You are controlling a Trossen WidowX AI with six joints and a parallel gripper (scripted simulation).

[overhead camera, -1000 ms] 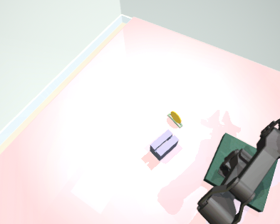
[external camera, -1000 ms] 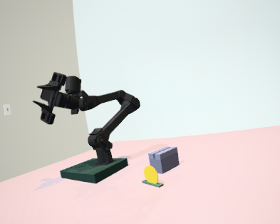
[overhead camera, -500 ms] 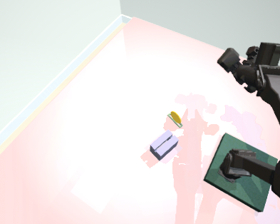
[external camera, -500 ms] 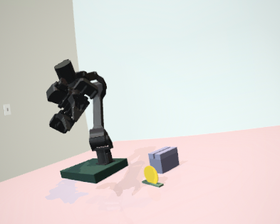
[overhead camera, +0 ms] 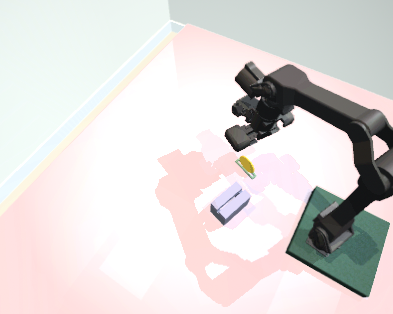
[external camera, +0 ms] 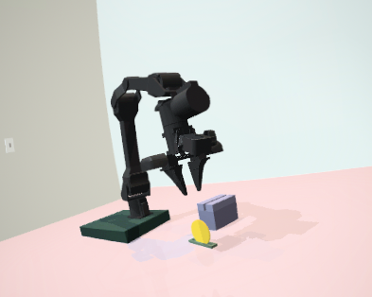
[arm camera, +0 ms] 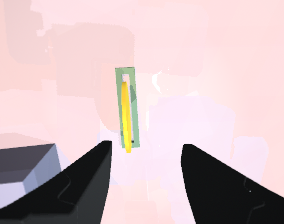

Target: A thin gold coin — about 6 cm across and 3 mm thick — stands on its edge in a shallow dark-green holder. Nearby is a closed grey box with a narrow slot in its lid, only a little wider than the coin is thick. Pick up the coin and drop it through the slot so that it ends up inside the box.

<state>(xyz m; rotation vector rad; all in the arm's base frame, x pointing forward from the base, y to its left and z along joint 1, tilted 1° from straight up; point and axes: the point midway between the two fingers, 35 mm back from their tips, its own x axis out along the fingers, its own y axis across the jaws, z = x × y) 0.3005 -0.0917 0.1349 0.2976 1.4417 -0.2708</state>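
Note:
The gold coin (overhead camera: 245, 163) stands on its edge in the dark-green holder (overhead camera: 247, 170) on the pink floor. It also shows in the exterior view (external camera: 201, 231) and edge-on in the wrist view (arm camera: 126, 116). The grey box (overhead camera: 231, 202) with a slot in its lid lies just beside the holder (external camera: 218, 211); a corner of the box shows in the wrist view (arm camera: 23, 170). My gripper (external camera: 191, 185) (arm camera: 147, 151) hangs well above the coin, fingers pointing down and partly open, with nothing between them.
The arm's dark-green base plate (overhead camera: 339, 240) lies to the right of the box. A wall with a skirting board (overhead camera: 77, 115) runs along the far left. A small wall plate (external camera: 8, 145) is on the grey wall.

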